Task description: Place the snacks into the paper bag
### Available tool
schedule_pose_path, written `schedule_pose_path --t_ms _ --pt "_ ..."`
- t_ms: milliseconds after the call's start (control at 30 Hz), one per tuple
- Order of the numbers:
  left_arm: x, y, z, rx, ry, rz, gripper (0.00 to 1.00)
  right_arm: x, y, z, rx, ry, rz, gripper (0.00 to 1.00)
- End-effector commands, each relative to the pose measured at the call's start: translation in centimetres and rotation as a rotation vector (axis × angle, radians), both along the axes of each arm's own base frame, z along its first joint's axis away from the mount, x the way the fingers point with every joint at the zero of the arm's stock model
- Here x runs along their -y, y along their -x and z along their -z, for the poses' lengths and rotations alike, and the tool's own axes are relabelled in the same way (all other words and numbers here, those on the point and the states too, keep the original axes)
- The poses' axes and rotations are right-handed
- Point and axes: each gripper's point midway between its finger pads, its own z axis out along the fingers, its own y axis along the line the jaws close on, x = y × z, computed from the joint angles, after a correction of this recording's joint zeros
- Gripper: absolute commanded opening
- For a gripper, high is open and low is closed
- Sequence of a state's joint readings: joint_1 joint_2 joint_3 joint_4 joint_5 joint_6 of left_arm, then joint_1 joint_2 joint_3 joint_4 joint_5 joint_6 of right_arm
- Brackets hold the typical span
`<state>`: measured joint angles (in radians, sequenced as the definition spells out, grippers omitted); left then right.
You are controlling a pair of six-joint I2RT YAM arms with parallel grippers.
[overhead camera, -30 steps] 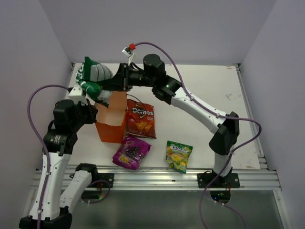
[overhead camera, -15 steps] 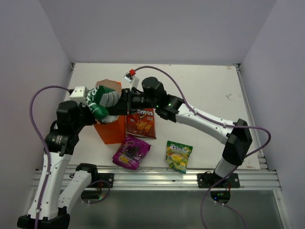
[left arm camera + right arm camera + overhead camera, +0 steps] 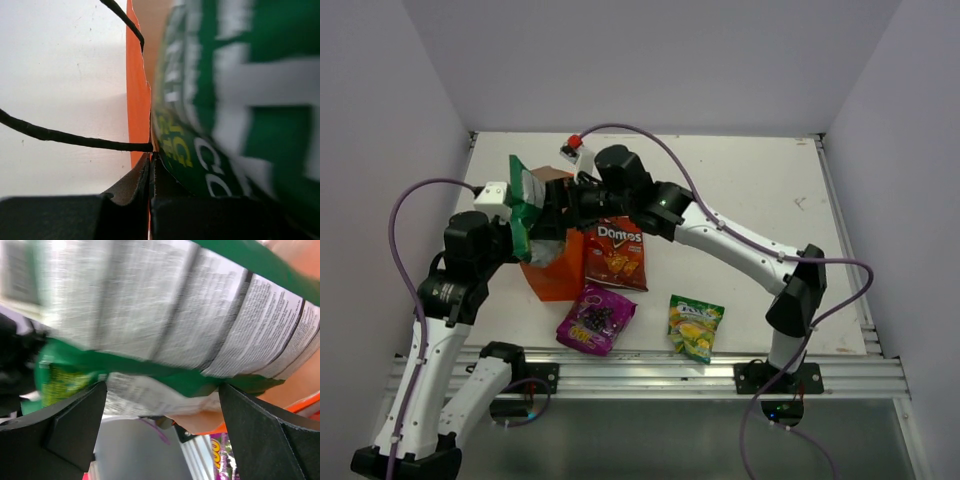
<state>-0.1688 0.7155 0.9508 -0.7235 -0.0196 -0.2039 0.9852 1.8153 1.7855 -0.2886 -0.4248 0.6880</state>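
The orange paper bag (image 3: 558,275) stands upright at the left of the table. My left gripper (image 3: 525,252) is shut on the bag's rim (image 3: 138,100), beside a dark cord handle (image 3: 75,140). The green-and-white chip bag (image 3: 529,212) stands tilted in the bag's mouth, its top half sticking out. It fills the right wrist view (image 3: 175,315), where my right gripper (image 3: 162,387) is open with its fingers (image 3: 75,425) wide on either side of the packet's lower edge. In the top view the right gripper (image 3: 562,205) is just above the bag's opening.
A red Doritos bag (image 3: 617,252) lies flat right of the paper bag. A purple packet (image 3: 595,320) and a smaller yellow-green packet (image 3: 695,327) lie near the front edge. Walls enclose the table on three sides.
The right gripper has opened and let go of the green-and-white chip bag, which now stands tilted in the paper bag's mouth. The left gripper still grips the rim.
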Motion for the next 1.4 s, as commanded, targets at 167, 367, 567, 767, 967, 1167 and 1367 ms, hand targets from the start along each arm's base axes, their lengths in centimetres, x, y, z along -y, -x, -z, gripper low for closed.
schedule_pose_path --t_ms 167,367,567,767,967,1167,1367 --pt "0.4 -0.4 -0.5 0.034 -0.033 0.030 0.00 6.4 -1.5 -12.1 0.365 0.000 0.183 0.99" --pt "0.7 -0.5 -0.3 0.028 -0.038 0.044 0.00 12.3 -1.4 -8.1 0.390 0.161 0.303 0.99" --pt "1.0 -0.5 -0.2 0.026 -0.033 0.058 0.00 15.8 -1.5 10.1 0.236 0.410 0.386 0.99" --pt "1.2 -0.1 -0.5 0.019 -0.026 0.073 0.00 16.8 -3.5 20.7 0.154 0.547 0.429 0.99" --pt "1.1 0.6 -1.3 0.027 -0.027 0.077 0.00 15.0 -6.2 23.8 0.119 0.544 0.413 0.99" --pt "0.7 1.2 -1.5 0.024 -0.037 0.066 0.00 12.5 -7.6 23.1 0.109 0.476 0.397 0.99" --pt "0.3 1.2 -2.1 0.031 -0.054 0.050 0.00 12.1 -7.1 27.0 0.047 0.546 0.349 0.99"
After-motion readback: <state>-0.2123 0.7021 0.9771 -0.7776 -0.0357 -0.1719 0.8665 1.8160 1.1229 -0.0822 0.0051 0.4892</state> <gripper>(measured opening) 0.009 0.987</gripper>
